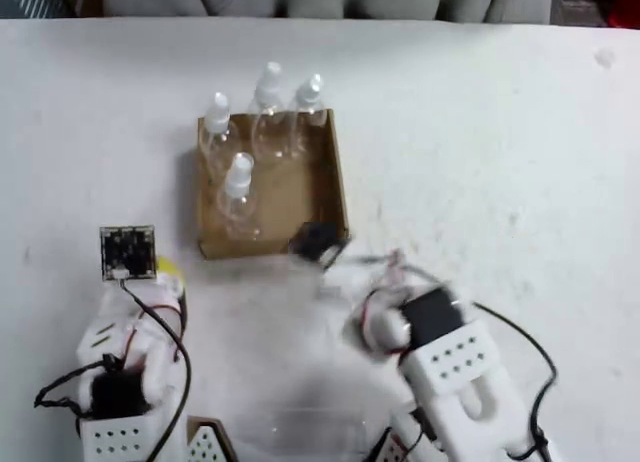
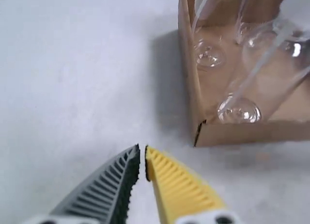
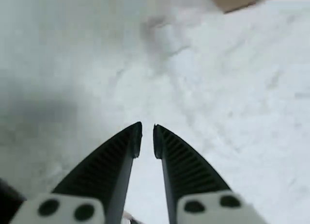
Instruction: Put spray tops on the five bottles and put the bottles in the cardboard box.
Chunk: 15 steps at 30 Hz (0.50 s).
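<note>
We see the cardboard box [image 1: 337, 182] sitting on the white table [image 1: 480, 132]. Inside it stand four clear bottles [image 1: 240, 210], and each one has a white spray top [image 1: 240, 170] on it. Three of them stand in a row at the far side of the box, and one stands alone, closer to the arms. In the left wrist view we look into the box and see the round bottoms of the bottles resting on its floor. The left gripper [image 2: 142, 162] has one grey finger and one yellow finger. Their tips are close together with nothing between them, and they hang over the bare table near a corner of the box. The right gripper [image 3: 147, 139] has two black fingers. They are close together too, with just a thin slit between them, and they hold nothing. From high up, we see it just beside the box's near corner on the right arm's side.
</note>
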Motion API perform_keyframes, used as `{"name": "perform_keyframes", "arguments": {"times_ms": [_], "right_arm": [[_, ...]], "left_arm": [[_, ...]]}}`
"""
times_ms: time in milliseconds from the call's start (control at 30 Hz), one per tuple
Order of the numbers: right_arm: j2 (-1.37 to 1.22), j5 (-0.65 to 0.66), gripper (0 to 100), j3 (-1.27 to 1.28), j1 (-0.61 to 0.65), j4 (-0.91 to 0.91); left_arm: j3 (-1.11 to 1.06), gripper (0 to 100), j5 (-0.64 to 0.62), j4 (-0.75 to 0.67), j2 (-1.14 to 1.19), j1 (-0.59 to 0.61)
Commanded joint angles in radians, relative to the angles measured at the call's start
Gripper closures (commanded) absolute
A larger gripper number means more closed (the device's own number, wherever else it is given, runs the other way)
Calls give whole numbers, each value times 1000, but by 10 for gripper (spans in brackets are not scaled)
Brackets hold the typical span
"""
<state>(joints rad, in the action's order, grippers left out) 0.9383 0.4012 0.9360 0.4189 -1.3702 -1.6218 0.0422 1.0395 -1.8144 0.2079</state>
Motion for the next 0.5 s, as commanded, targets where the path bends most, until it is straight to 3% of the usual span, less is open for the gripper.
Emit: {"name": "perform_keyframes", "arguments": {"times_ms": [0, 133, 233, 467], "right_arm": [[16, -86, 982, 26, -243, 130], [16, -98, 982, 135, -433, 398], [16, -104, 981, 233, -504, 558], [15, -106, 981, 267, -553, 613]], "left_arm": [[143, 980, 110, 117, -12, 8], [222, 980, 203, 169, -12, 7], [295, 980, 224, 226, -8, -30], [548, 980, 307, 413, 271, -231]]}}
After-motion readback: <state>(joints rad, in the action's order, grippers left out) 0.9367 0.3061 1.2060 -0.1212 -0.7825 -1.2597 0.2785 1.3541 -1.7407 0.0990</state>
